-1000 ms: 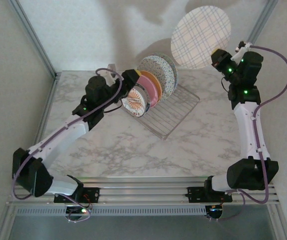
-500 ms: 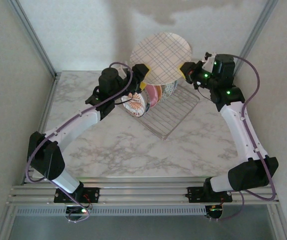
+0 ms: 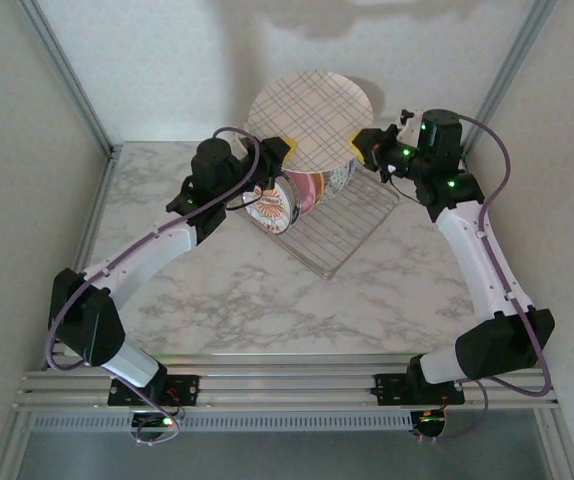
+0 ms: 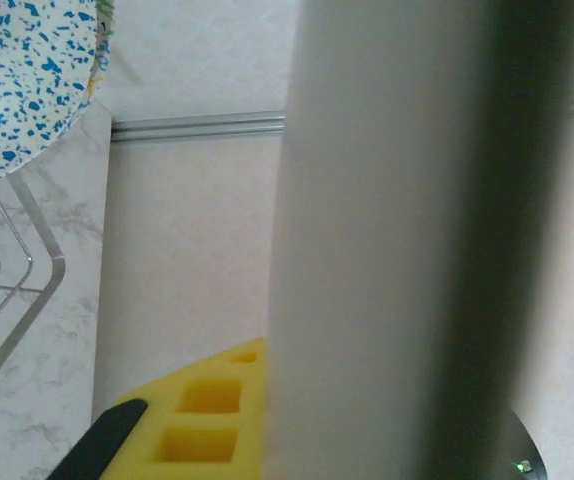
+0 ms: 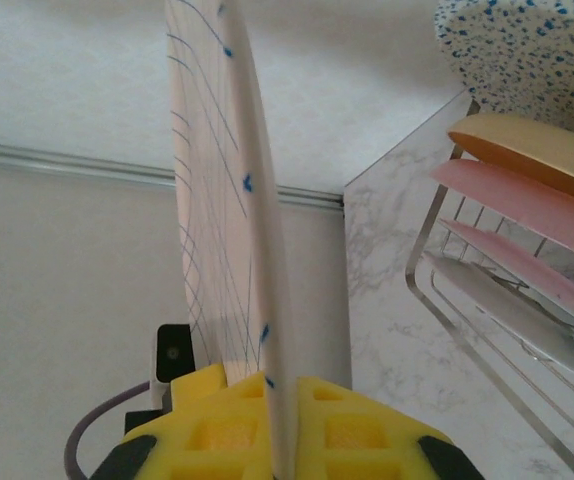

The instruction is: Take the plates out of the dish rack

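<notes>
White plaid plate (image 3: 310, 121), face tilted upward

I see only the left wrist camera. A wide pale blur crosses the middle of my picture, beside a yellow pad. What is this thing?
Observer: It is the rim of the plaid plate, held in the air above the dish rack.
Operator: What holds it there?
Observer: The right gripper is shut on its rim, one yellow pad on each face.
Operator: And where is my left gripper against the plate?
Observer: From above, the left gripper is at the opposite rim of the plate. It has closed on the rim.
</notes>
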Robot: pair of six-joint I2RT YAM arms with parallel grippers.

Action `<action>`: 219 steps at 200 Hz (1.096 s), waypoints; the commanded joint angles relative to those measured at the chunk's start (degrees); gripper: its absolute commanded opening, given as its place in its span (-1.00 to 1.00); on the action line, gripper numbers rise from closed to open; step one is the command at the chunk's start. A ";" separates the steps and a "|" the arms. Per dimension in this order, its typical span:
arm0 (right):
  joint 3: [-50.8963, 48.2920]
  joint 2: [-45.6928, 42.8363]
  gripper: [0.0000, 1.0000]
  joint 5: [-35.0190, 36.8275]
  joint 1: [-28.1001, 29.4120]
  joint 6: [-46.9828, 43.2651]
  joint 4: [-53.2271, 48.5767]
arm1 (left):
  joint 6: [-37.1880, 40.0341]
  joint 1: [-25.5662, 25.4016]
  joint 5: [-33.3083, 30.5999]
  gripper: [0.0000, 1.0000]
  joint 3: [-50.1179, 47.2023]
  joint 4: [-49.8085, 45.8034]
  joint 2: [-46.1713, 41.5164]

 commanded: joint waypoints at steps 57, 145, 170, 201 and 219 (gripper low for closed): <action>3.28 -3.06 0.34 7.30 4.62 -16.24 -8.11 | 3.58 6.74 3.75 -1.00 -2.33 -1.32 -6.26; -7.84 -12.69 0.48 23.71 25.48 -41.53 2.58 | 1.87 33.28 5.04 -1.00 -24.98 7.91 -13.52; -5.73 -10.44 0.64 27.90 31.86 -47.33 0.84 | 2.78 37.40 3.76 -1.00 -29.85 12.13 -10.85; -3.45 -7.81 0.98 28.64 36.23 -51.33 0.83 | 3.71 40.40 2.87 -1.00 -33.01 17.12 -5.30; -2.42 -6.21 0.98 26.97 36.99 -51.99 1.19 | 3.96 41.50 2.63 -1.00 -33.54 19.92 -1.58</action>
